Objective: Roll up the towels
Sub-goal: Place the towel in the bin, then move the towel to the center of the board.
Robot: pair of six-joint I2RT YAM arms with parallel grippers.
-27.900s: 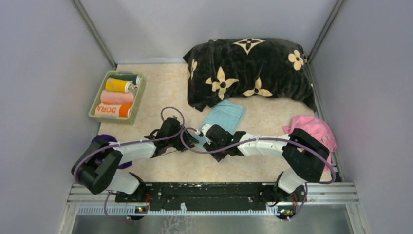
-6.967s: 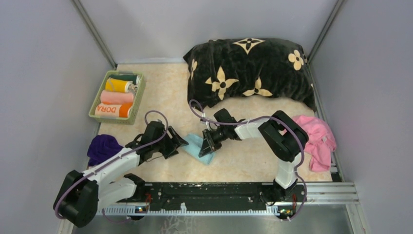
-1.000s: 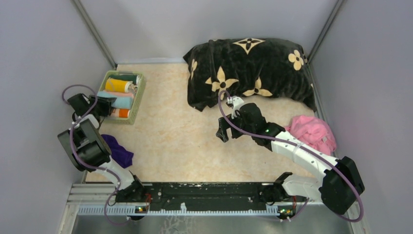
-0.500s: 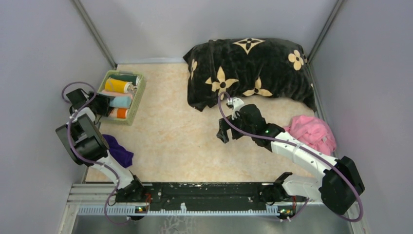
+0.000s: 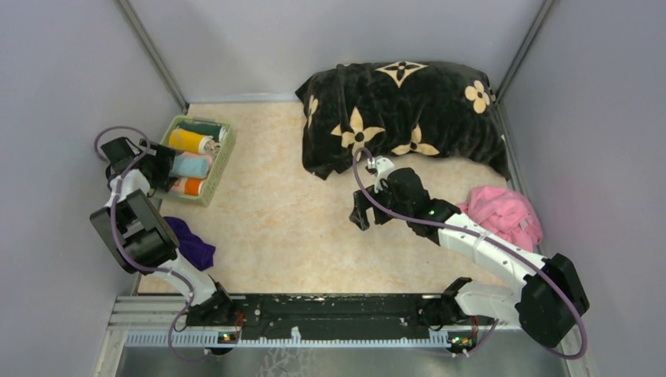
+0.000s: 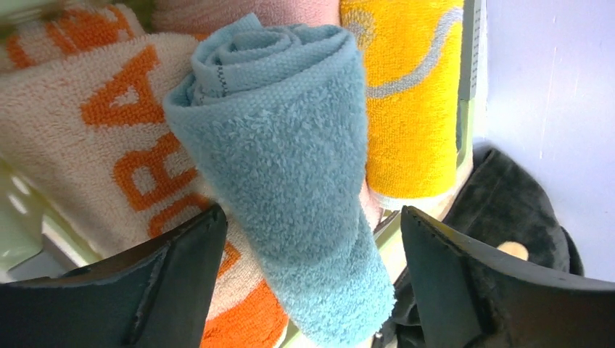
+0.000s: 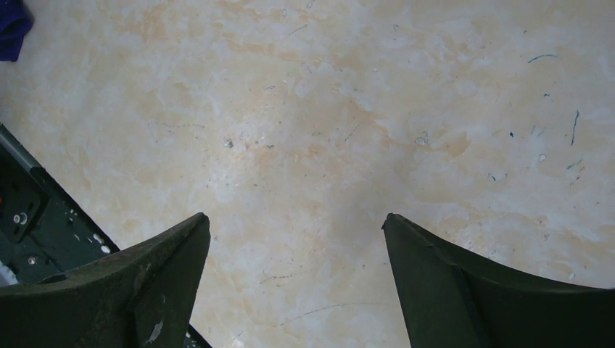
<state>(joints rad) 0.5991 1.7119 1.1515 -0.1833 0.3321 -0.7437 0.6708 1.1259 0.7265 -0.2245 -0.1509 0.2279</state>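
Observation:
A rolled light blue towel (image 6: pixel 290 167) lies in the green basket (image 5: pixel 221 162) on top of the orange "DORA" roll (image 6: pixel 94 145), next to a yellow roll (image 6: pixel 406 94). My left gripper (image 6: pixel 312 211) straddles the blue roll's near end, open, with a gap at each finger. From above, the left gripper (image 5: pixel 167 166) sits at the basket's left side. A dark purple towel (image 5: pixel 192 245) lies crumpled by the left arm. A pink towel (image 5: pixel 506 216) lies crumpled at the right edge. My right gripper (image 7: pixel 294 217) hangs open over bare table, holding nothing.
A big black plush cushion (image 5: pixel 400 110) with beige flowers fills the back right. Grey walls close in on both sides. The basket stands at the back left, tight against the left wall. The right gripper (image 5: pixel 360 214) hovers just in front of the cushion.
My left jaws have opened wide and let go of the light blue roll, which now rests in the basket. The right arm has risen and its gripper has opened.

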